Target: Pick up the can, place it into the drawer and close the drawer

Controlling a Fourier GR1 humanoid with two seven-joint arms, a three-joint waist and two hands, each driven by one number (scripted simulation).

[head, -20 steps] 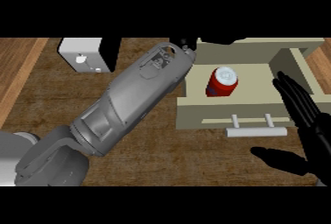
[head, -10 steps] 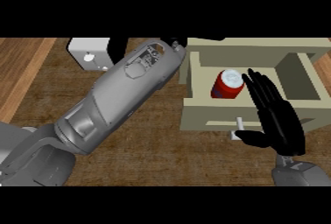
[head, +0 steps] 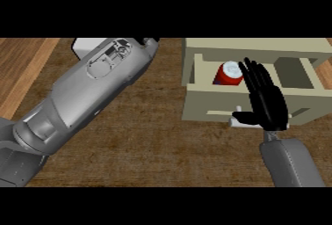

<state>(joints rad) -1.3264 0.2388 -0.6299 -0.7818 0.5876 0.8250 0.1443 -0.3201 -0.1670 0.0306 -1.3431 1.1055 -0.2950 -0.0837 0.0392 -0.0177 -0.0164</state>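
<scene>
Head view: we list one red can (head: pixel 228 74) lying inside the open beige drawer (head: pixel 201 103). Our right robot hand (head: pixel 266 99), fingers straight, covers the drawer front over its white handle (head: pixel 237 123). Left forearm (head: pixel 84 99) crosses the brown wooden surface (head: pixel 149 149); its robot hand's fingers: cannot tell.

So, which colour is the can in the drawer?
Red, with a pale top; the can shows in the head view.

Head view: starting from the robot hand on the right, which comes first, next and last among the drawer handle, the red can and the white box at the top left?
From the right robot hand:
1. Drawer handle, at its thumb on the drawer front.
2. Red can, inside the drawer, beside the fingertips.
3. White box, far left at the top, mostly behind the left forearm.
</scene>
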